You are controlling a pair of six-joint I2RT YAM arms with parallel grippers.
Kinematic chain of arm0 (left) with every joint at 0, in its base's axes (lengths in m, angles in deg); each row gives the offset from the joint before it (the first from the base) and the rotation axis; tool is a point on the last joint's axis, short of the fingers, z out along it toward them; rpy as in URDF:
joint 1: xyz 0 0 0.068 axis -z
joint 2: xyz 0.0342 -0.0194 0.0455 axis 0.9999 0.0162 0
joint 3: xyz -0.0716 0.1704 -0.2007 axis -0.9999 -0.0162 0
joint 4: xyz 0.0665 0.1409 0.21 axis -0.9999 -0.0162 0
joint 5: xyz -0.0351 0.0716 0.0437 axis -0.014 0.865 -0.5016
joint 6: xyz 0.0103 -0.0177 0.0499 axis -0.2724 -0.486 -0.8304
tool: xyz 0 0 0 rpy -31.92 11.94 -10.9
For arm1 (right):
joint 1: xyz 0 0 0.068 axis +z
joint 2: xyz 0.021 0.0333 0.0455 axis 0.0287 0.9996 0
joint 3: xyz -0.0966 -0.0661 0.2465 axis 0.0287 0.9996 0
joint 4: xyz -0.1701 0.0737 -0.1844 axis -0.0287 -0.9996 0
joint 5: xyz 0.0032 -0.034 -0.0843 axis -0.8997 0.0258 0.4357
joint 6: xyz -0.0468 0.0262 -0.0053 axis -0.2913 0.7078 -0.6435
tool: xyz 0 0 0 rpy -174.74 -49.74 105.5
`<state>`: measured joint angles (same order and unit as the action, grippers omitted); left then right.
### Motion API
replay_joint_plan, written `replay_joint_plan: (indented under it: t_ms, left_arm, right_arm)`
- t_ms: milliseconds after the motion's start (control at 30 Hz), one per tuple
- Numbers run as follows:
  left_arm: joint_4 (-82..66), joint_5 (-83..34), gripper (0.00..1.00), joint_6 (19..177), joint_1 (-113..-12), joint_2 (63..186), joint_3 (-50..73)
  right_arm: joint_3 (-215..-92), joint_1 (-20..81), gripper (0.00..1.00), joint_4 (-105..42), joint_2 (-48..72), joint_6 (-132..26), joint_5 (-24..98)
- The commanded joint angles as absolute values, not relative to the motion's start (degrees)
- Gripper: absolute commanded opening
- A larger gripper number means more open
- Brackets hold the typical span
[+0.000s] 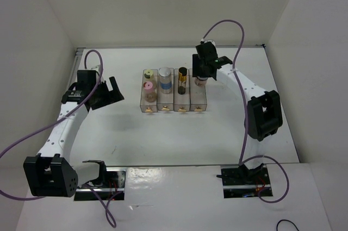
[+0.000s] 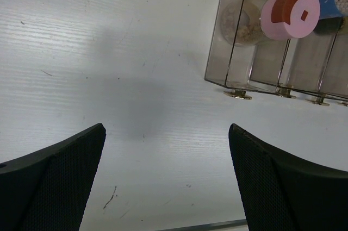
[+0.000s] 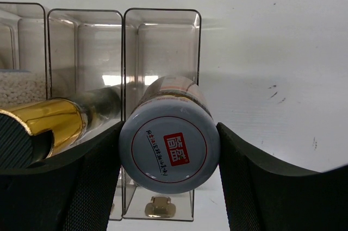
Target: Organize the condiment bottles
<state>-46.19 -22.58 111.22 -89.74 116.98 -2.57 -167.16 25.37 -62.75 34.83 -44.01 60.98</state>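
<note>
Right wrist view: a silver-lidded jar [image 3: 169, 144] is clamped in the outstretched right arm's [image 1: 242, 84] jaws at the end bin [image 3: 163, 35]; the bent left arm's [image 1: 62, 130] jaws are spread wide, empty.

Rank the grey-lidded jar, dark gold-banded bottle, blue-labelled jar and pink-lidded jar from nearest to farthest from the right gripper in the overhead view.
1. grey-lidded jar: held in the right gripper, at the row's right end.
2. dark gold-banded bottle: just left of it.
3. blue-labelled jar: further left.
4. pink-lidded jar: row's left end.
</note>
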Motion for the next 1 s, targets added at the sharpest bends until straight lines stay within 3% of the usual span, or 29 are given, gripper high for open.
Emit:
replay_joint_plan:
  t_ms: [0,867,967]
  left_arm:
    - [-44.8,-24.2,1.00,109.5,-90.1,118.5,-2.6]
    - [-44.2,-25.9,1.00,108.3,-91.2,122.0,-1.5]
    - [-44.2,-25.9,1.00,107.8,-91.2,122.0,-1.5]
  right_arm:
    - [-171.2,25.0,0.31,-55.0,35.1,-44.7,60.0]
    - [-168.9,25.6,0.31,-53.9,41.1,-44.7,59.5]
    - [-167.4,25.6,0.35,-52.8,41.7,-44.7,59.5]
